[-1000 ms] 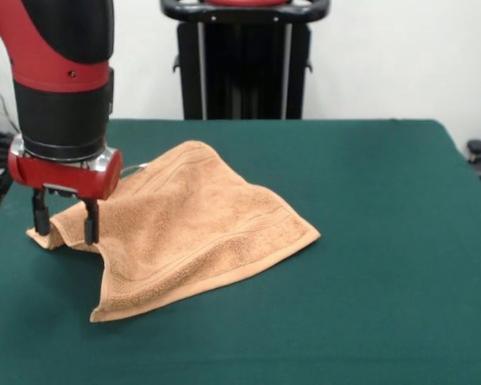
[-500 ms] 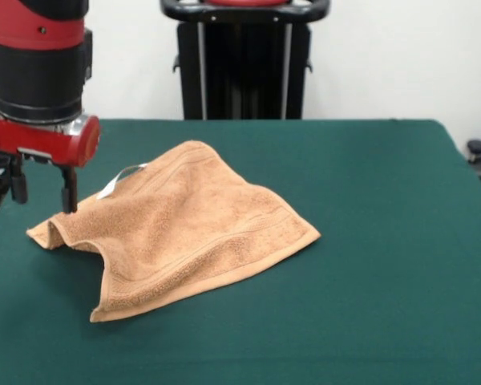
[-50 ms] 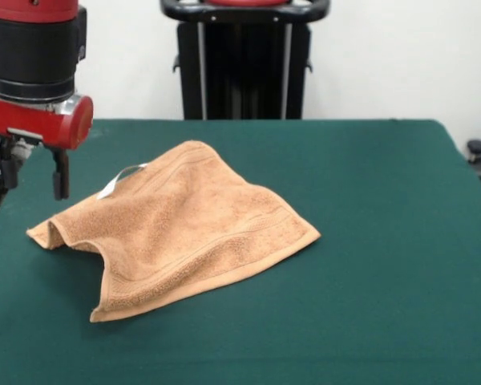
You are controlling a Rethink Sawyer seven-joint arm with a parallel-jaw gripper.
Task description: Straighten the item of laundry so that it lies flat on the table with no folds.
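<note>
- The claw [image 3: 34, 171] is sitting released and empty, its two fingers [image 3: 60, 184] spread apart, hanging above the counter's [image 3: 385, 241] left edge in the front view.
- It is rising and drifting outward: a second ago it was lower, open above the towel's [image 3: 176, 228] left corner; now it is well clear, nothing hanging from it.
- The towel is not moving with it. Its outline is reading the same across all three looks, so the claw is leaving with no cloth gripped.
- The towel is lying on the counter's left half, roughly midway between far and near edges, its right corner pointing toward the counter's middle.
- It is still not lying flat:
  - the left corner is curling up into a small tunnel-like fold
  - the near-left edge is tucking inward, leaving a notch in the outline
  - the middle is humping up in a soft ridge toward the far corner
- The white loop [image 3: 119, 180] is sticking out at the far-left edge, arching up in front of the green cloth.
- Judgement: the last pull is looking finished or abandoned, and the task is only partly done. The left corner is probably needing another grasp and a drag toward the counter's left edge to open that fold.
</note>
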